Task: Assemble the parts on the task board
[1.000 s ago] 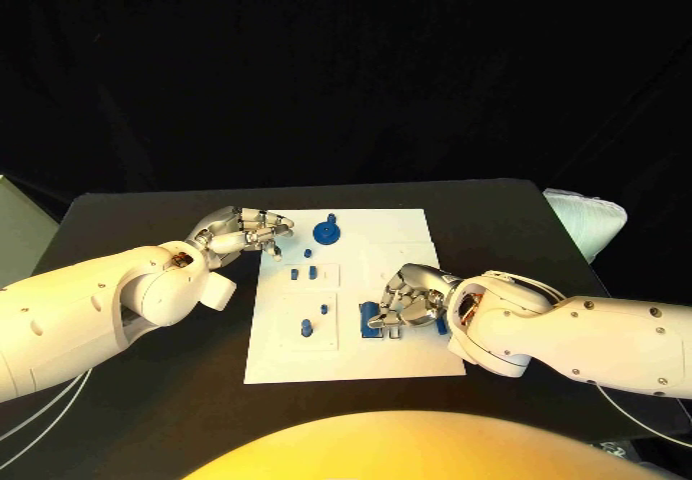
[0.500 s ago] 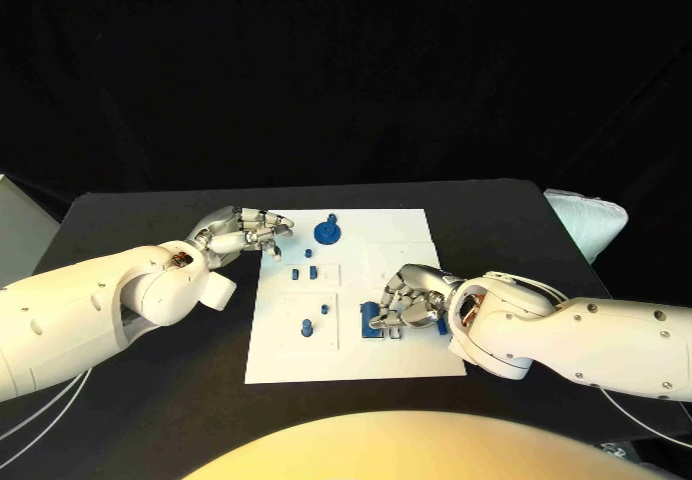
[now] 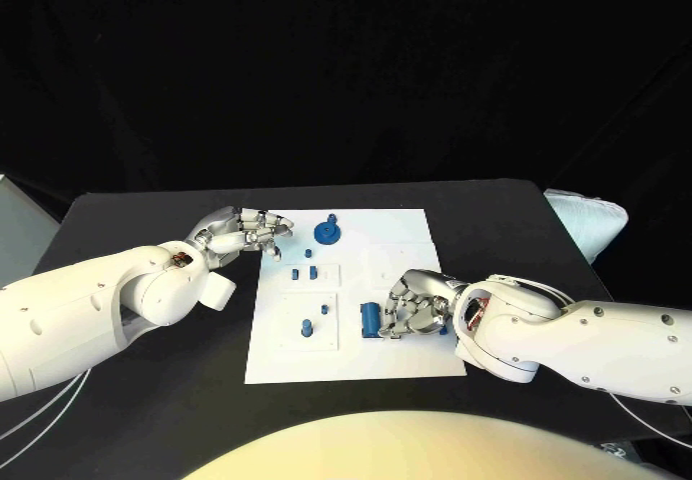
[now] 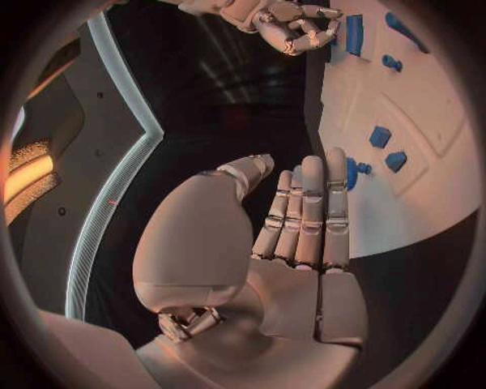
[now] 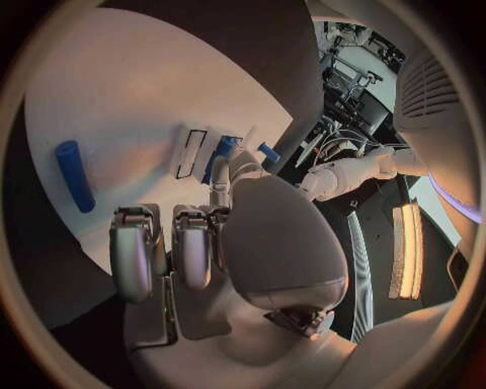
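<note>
The white task board [image 3: 392, 240] lies in the middle of the black table. A blue cylinder [image 3: 371, 318] [image 5: 73, 174] lies flat on the board's near half, apart from my right hand [image 3: 418, 305] [image 4: 288, 20], which hovers just to its right with fingers curled in. Small blue pieces [image 5: 223, 151] sit by a slot beyond its fingertips; whether it touches them I cannot tell. My left hand [image 3: 242, 232] [image 4: 294, 227] hovers at the board's far left corner, fingers straight and holding nothing. A round blue part [image 3: 329, 232] stands close by it.
Small blue pegs [image 3: 303, 272] stand in the board's left column, with two more [image 3: 307, 326] nearer me. A white cloth-like object [image 3: 588, 215] lies at the table's far right edge. Black table surrounds the board on all sides.
My right hand has drawn back to the right, leaving the blue cylinder uncovered on the board. The left hand has not moved.
</note>
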Motion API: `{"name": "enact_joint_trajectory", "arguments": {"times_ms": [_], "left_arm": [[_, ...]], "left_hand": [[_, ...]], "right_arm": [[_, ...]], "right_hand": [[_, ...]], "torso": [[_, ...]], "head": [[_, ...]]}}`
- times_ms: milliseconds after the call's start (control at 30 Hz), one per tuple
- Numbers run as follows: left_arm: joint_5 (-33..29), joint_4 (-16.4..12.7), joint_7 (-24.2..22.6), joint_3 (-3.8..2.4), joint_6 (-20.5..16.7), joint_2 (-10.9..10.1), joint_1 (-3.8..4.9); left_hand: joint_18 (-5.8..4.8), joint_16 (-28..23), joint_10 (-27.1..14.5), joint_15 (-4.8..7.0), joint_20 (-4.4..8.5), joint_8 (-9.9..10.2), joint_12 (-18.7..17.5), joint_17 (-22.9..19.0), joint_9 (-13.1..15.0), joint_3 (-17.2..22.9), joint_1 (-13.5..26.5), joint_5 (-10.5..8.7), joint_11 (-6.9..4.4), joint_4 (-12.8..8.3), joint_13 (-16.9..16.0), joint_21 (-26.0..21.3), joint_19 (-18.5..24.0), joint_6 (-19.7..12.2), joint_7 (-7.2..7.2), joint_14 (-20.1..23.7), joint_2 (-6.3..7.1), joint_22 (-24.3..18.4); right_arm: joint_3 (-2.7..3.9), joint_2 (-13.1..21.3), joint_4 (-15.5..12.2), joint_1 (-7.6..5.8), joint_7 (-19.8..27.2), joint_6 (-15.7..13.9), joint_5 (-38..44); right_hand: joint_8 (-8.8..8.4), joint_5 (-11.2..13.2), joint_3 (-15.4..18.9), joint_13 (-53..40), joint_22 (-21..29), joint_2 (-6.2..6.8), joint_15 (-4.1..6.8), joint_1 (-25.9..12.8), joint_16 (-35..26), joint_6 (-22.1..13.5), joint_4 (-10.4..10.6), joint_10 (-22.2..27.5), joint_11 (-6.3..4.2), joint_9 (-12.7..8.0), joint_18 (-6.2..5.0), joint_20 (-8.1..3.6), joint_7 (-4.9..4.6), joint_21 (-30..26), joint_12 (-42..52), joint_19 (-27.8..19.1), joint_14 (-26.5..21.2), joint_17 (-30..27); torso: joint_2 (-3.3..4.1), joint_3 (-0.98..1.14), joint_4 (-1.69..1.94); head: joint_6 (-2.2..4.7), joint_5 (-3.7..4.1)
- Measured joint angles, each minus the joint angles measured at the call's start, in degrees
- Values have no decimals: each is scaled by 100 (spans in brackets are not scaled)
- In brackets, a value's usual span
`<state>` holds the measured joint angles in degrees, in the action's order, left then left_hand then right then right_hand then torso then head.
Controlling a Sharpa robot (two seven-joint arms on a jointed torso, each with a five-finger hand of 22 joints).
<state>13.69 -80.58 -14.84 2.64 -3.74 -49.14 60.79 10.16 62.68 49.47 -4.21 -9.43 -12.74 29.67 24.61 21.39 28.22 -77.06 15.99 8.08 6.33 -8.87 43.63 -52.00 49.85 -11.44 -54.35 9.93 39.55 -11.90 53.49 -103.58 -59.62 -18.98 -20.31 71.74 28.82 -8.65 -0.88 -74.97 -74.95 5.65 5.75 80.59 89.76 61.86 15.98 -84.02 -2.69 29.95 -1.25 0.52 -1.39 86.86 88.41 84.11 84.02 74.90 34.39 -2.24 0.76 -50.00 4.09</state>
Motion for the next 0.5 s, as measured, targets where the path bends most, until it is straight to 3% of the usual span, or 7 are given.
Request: {"name": "enact_joint_trajectory", "arguments": {"times_ms": [400, 500], "left_arm": [[1, 5, 7, 0, 0, 3, 0], [1, 7, 7, 0, 0, 7, 0]], "left_hand": [[0, 0, 0, 0, 0, 0, 0, 0, 0, 0, 0, 0, 0, 0, 0, 1, 0, 0, 0, 0, 0, 0], [0, 0, 0, 0, 0, 0, 0, 0, 0, 0, 0, 0, 0, 0, -1, 1, 0, 0, 0, 0, 0, 0]], "right_arm": [[0, 28, -1, 0, 25, -12, 7], [0, 96, -5, 0, 45, -64, -12]], "right_hand": [[0, 0, -32, 1, 1, 11, 0, -25, 0, 0, 31, 0, 0, -1, 0, 0, 0, 0, -28, 0, 0, 5], [-115, -24, -48, 1, 1, 66, 0, -130, 0, -127, 47, -1, 4, -34, 0, 0, -43, 0, -92, 0, 0, 4]], "torso": [[-4, -5, 3], [-4, -5, 1]], "head": [[0, 13], [0, 16]]}}
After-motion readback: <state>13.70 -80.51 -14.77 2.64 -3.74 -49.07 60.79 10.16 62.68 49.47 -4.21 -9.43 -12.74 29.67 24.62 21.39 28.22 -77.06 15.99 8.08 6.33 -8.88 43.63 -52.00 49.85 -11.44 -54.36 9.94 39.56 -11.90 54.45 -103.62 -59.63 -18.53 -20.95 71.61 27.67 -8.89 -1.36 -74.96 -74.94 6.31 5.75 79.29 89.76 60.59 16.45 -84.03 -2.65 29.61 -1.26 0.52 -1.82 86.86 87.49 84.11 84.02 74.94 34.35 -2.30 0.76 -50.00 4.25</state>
